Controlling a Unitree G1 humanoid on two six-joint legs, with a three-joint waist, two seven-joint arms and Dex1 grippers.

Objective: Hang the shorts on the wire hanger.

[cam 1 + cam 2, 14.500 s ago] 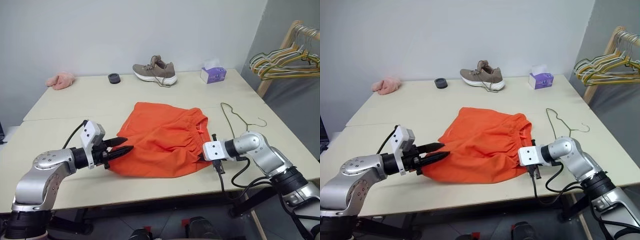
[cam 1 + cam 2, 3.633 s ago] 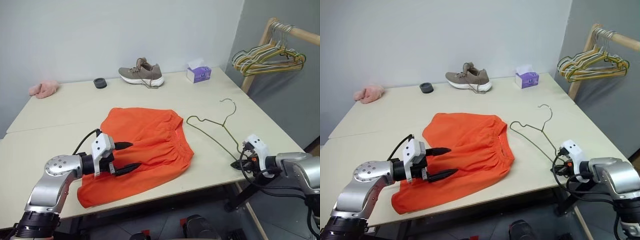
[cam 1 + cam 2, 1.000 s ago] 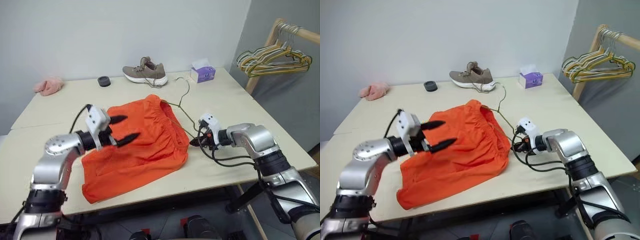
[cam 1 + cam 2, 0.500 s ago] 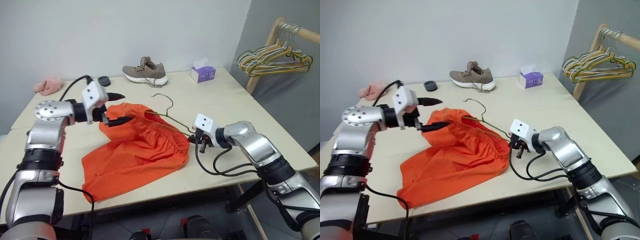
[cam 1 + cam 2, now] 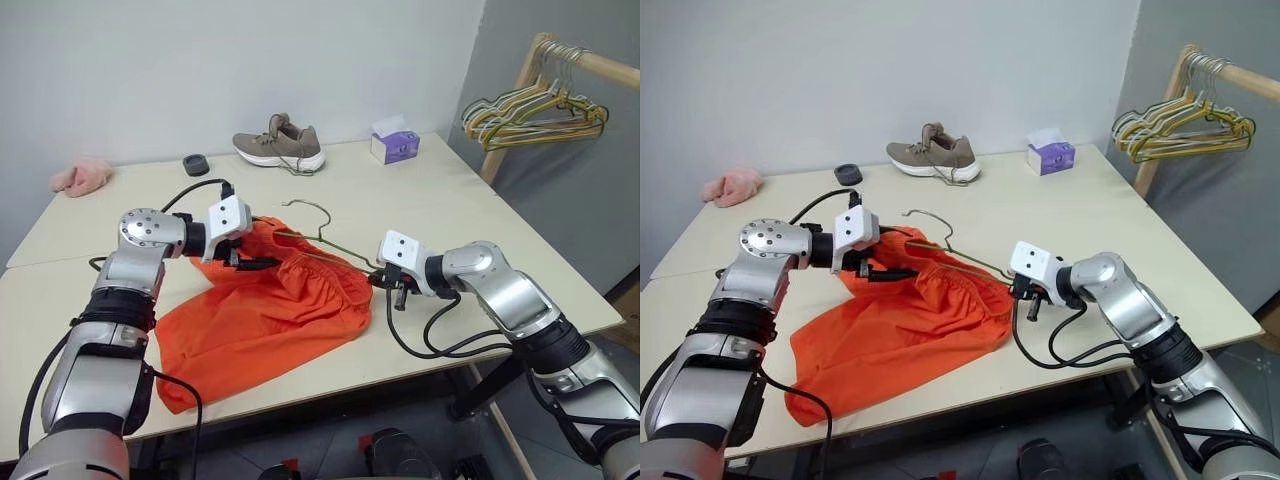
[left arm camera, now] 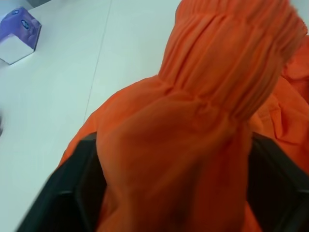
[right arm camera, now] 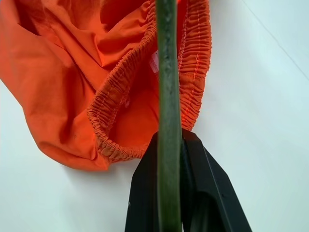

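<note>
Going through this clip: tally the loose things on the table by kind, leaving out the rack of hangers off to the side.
Shorts: 1
Wire hanger: 1
Shoe: 1
Tissue box: 1
Pink cloth: 1
Small dark ring-shaped thing: 1
Total: 6

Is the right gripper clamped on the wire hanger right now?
Yes, the right gripper is shut on the wire hanger, whose wire runs between its fingers.

The right tool [image 7: 170, 159] pinches the wire hanger [image 7: 167, 96], apparently over the shorts [image 7: 72, 82].
</note>
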